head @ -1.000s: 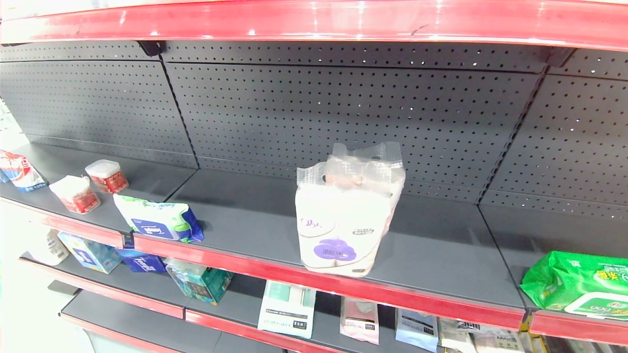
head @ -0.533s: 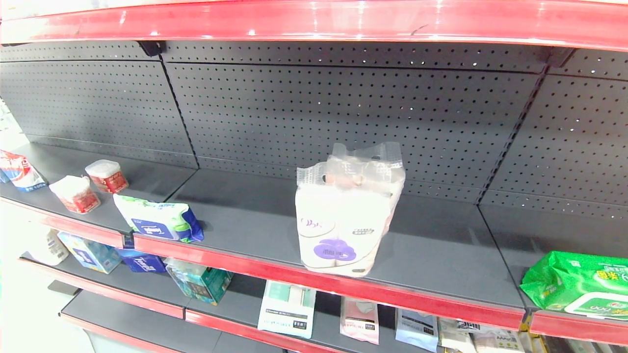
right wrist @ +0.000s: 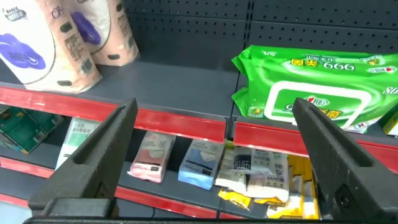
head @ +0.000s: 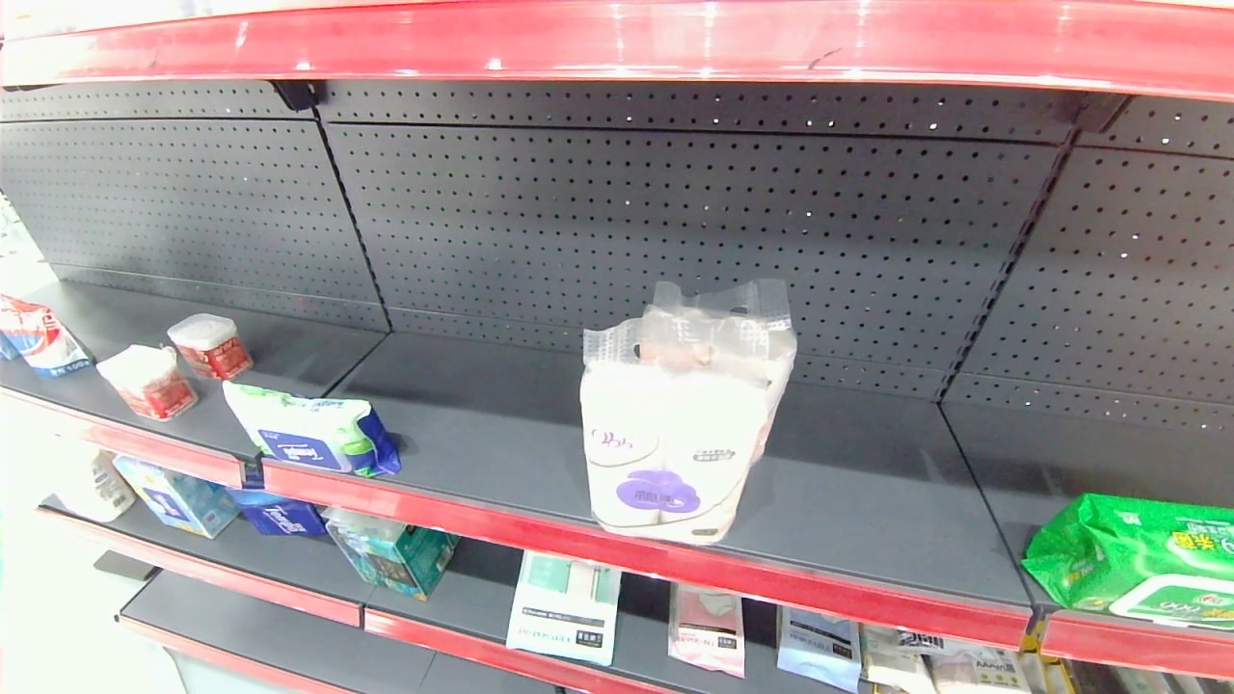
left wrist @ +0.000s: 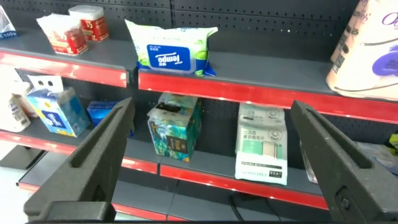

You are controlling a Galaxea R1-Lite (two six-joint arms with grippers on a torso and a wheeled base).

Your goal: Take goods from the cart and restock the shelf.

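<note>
A white pack of toilet rolls (head: 680, 424) with purple print stands upright near the front edge of the dark grey shelf (head: 868, 492). A green wipes pack (head: 1138, 554) lies at the shelf's right, and a white-and-blue wipes pack (head: 308, 429) lies left of the rolls. My left gripper (left wrist: 208, 155) is open in front of the shelves, below the white-and-blue wipes pack (left wrist: 171, 46), holding nothing. My right gripper (right wrist: 214, 158) is open too, facing the red shelf lip between the toilet rolls (right wrist: 56, 40) and the green pack (right wrist: 317, 78), with nothing between its fingers.
Two small red-and-white tubs (head: 178, 361) and another packet (head: 39, 337) sit at the shelf's left. The lower shelf holds tissue boxes (head: 390, 551), packets (head: 564, 607) and small bags (right wrist: 202, 163). Bare shelf lies between the rolls and each wipes pack. A red-edged shelf (head: 617, 39) overhangs above.
</note>
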